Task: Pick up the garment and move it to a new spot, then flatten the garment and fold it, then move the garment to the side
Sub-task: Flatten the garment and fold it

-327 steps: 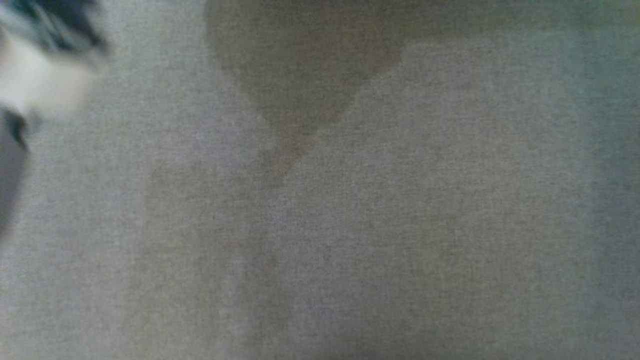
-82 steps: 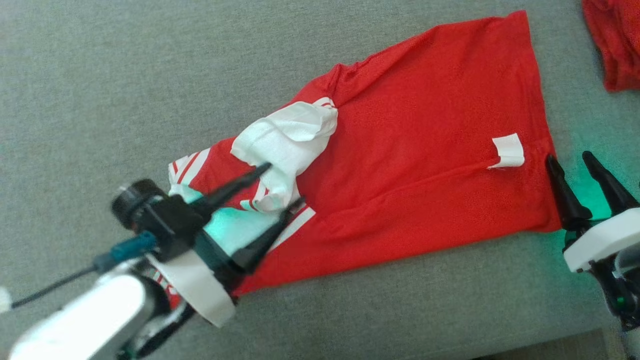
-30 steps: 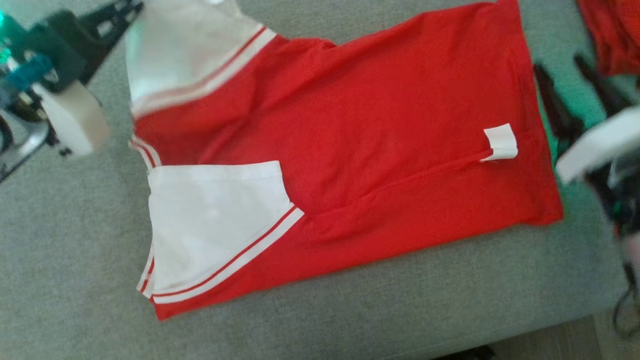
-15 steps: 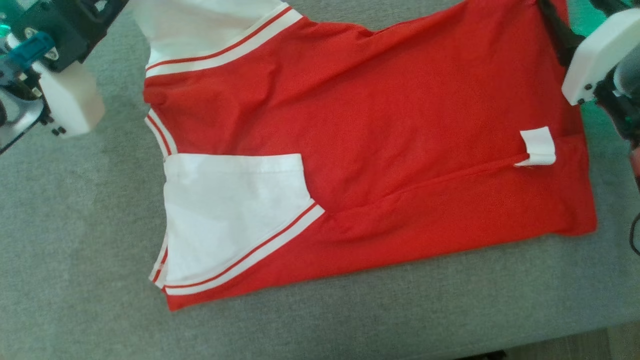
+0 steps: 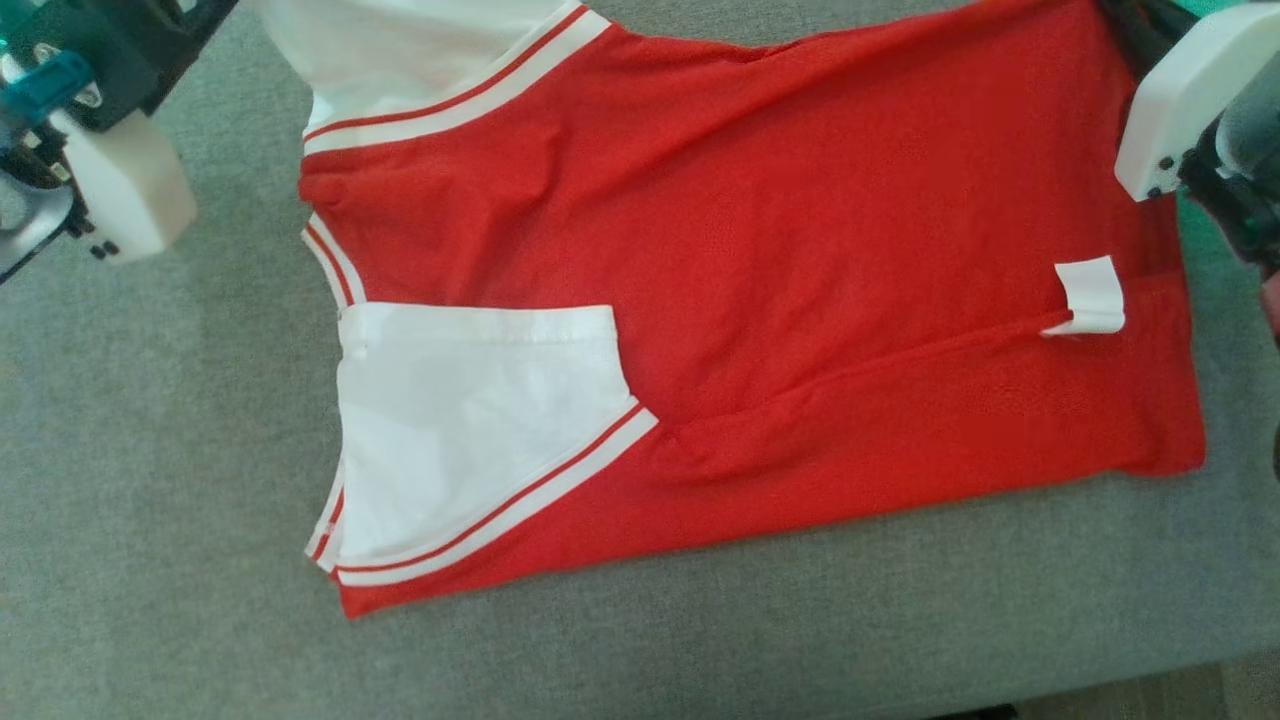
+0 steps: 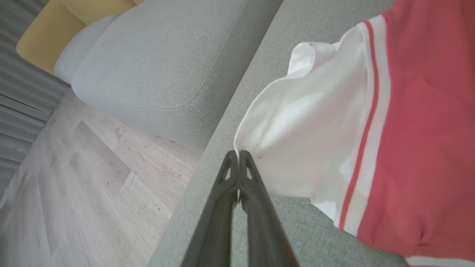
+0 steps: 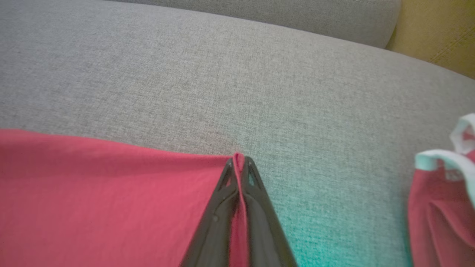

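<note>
Since half a second ago the right gripper (image 7: 239,160) has stayed closed: its jaws are pressed together on the far hem corner of the red short-sleeved jersey garment with white sleeves (image 5: 800,250), a sliver of red cloth showing between the two dark fingers (image 7: 217,222). The garment itself lies much as it did, spread nearly flat, with the grey woven sofa seat (image 5: 150,450) under it. At the garment's opposite end the left gripper (image 6: 237,154) has its jaws shut tight on the edge of the far white sleeve (image 6: 304,129), which it pulls out away from the body, so that the cloth fans from the pinch point towards the red-and-white striped trim (image 6: 365,122). The near white sleeve (image 5: 470,430) is folded inward and lies flat on the garment's red chest. A small white fabric label (image 5: 1092,295) sticks up from a long crease close to the garment's hem. Beyond that hem, well apart from it, a second crumpled red cloth with pale edging (image 7: 438,204) lies on the same seat. Past the garment's sleeve end are a plump grey cushion (image 6: 156,55) and pale wood-plank floor (image 6: 92,167).
</note>
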